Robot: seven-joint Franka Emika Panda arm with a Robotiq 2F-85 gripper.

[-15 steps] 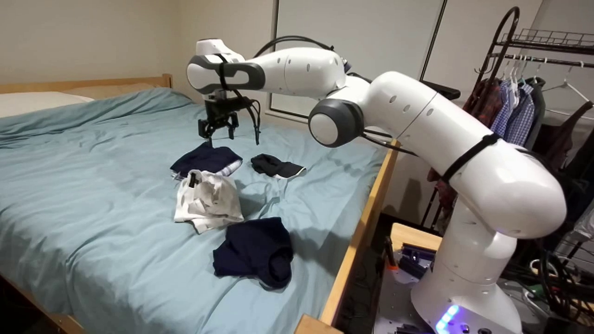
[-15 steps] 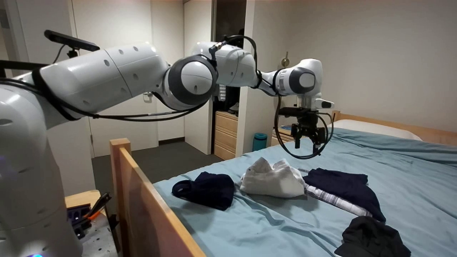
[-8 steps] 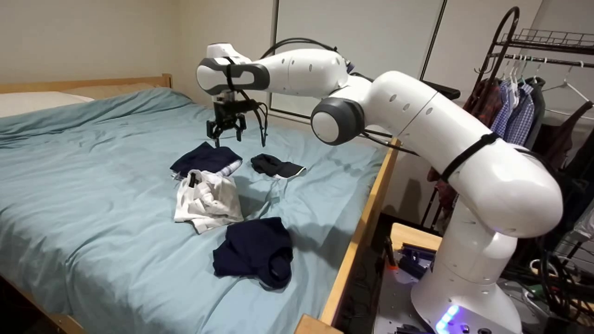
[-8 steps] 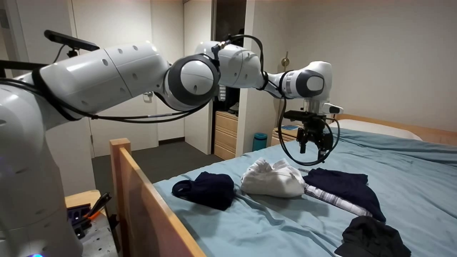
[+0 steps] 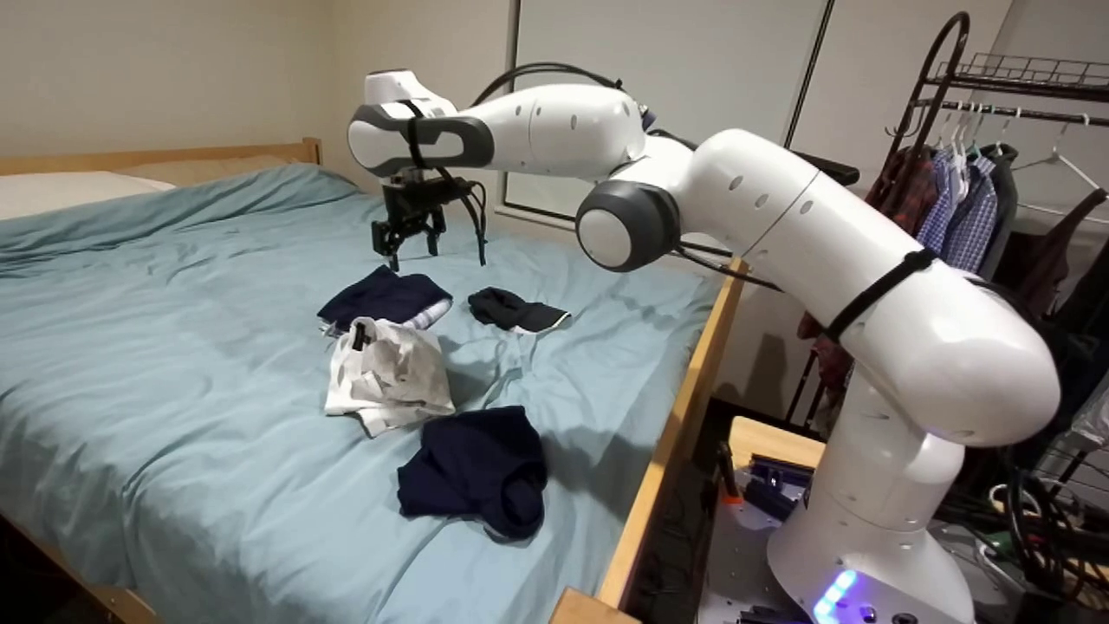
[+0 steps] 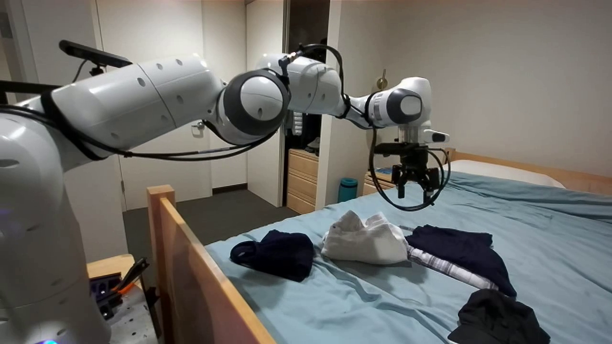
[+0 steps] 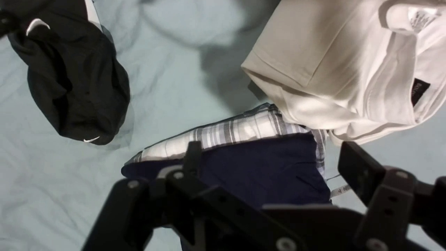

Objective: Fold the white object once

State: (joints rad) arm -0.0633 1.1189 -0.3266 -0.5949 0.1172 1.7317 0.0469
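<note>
The white object is a rumpled cream-white garment (image 5: 394,373) with a dark label, lying bunched on the bed. It also shows in an exterior view (image 6: 366,241) and at the upper right of the wrist view (image 7: 313,52). My gripper (image 5: 413,257) is open and empty, pointing down and raised above the bed. In an exterior view the gripper (image 6: 414,197) hangs above the bed beyond the white garment. In the wrist view the open fingers (image 7: 270,153) span the folded navy garment (image 7: 258,167) with plaid edging, while the white garment is off to the side.
A second navy garment (image 5: 476,464) lies near the white one, on the side away from the gripper. A black cap (image 6: 499,317) lies by the folded navy garment. A wooden bed rail (image 5: 667,442) stands between the robot base and the mattress.
My gripper shifted a little lower and to the right in both exterior views half a second ago. Now it is back up and left, near its earlier place. The garments have not moved.
</note>
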